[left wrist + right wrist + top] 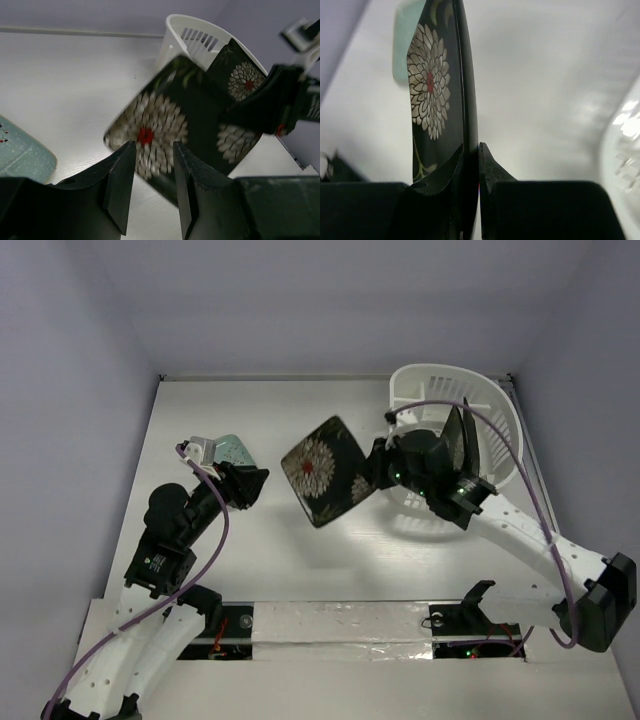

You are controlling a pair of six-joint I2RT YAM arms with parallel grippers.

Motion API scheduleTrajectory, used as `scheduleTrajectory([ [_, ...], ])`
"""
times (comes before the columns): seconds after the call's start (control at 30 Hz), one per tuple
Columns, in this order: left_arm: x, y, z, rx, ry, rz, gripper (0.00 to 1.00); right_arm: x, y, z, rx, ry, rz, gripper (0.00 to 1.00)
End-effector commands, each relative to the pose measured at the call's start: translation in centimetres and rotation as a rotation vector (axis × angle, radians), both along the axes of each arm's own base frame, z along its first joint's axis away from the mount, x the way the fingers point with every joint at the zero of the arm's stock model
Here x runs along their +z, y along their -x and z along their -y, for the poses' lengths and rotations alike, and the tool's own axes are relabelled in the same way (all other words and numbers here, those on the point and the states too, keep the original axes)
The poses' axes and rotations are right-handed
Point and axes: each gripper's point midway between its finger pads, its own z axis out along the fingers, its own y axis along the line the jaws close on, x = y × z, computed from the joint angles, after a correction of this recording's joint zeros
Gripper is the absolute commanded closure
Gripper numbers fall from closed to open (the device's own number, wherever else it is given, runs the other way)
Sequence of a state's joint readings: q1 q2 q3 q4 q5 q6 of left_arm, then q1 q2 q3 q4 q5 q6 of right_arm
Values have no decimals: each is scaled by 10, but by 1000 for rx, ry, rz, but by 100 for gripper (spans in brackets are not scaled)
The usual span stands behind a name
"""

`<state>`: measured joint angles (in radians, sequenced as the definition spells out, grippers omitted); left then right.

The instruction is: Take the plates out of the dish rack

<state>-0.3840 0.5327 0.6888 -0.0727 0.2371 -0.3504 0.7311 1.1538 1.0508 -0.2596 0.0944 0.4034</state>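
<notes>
My right gripper (368, 472) is shut on the edge of a dark plate with a white flower (320, 470) and holds it tilted above the table, left of the white dish rack (440, 372). In the right wrist view the plate (432, 90) stands edge-on between the jaws (471, 156). A second dark flowered plate (464, 438) stands upright in the rack. A pale mint plate (233, 450) lies on the table at the left. My left gripper (255, 485) is open and empty beside it, its jaws (152, 172) facing the held plate (155, 127).
The table's back wall runs behind the rack (175, 22). The second plate shows in the rack in the left wrist view (241, 76). The mint plate's corner (22, 155) lies left of my left fingers. A taped strip (340, 625) lines the near edge.
</notes>
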Motion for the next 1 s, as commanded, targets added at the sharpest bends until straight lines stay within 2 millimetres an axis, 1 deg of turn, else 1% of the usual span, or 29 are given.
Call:
scheduleTrajectory([
  [0.0,30,1,-4,14,24,82,67,78,20,-40,162,-334,136,100],
  [0.03,30,1,-4,15,25,84,67,57,24,-47,169,-328,88,100],
  [0.07,32,2,-5,20,26,88,67,46,24,-51,165,-326,65,100],
  [0.1,32,0,-8,32,26,88,67,40,27,-58,174,-335,56,100],
  [0.17,32,0,-9,38,27,90,67,9,28,-67,163,-328,-6,100],
  [0.2,32,0,-9,40,25,90,67,6,29,-72,169,-340,-6,100],
  [0.23,31,0,-9,38,25,85,67,-1,26,-74,159,-337,-20,100],
  [0.27,31,0,-8,35,24,86,67,-14,26,-78,148,-327,-47,100],
  [0.33,31,0,-8,33,25,85,67,-24,26,-85,150,-330,-68,100],
  [0.37,31,0,-8,33,25,85,67,-35,21,-87,117,-313,-78,100],
  [0.4,31,0,-8,32,25,87,67,-39,18,-88,105,-311,-80,100],
  [0.43,30,0,-8,33,24,84,67,-44,19,-91,102,-306,-89,100],
  [0.47,30,0,-7,30,24,84,67,-54,16,-93,85,-296,-106,100],
  [0.5,29,0,-7,30,23,81,67,-59,18,-96,89,-293,-112,100],
  [0.53,30,0,-7,29,24,82,67,-68,14,-96,66,-284,-125,100],
  [0.57,29,0,-7,30,22,82,67,-70,14,-95,59,-284,-127,100],
  [0.63,29,0,-7,27,23,80,67,-81,14,-96,47,-266,-138,100],
  [0.73,29,0,-6,21,21,80,67,-97,9,-92,10,-225,-150,100],
  [0.8,28,0,-5,20,21,77,67,-106,9,-92,7,-205,-163,100],
  [0.83,28,0,-5,18,22,78,67,-115,10,-92,5,-190,-178,100],
  [0.9,28,0,-5,17,22,78,67,-125,9,-89,-10,-170,-191,100],
  [0.97,28,0,-5,15,22,77,67,-140,7,-83,-55,-143,-214,97],
])
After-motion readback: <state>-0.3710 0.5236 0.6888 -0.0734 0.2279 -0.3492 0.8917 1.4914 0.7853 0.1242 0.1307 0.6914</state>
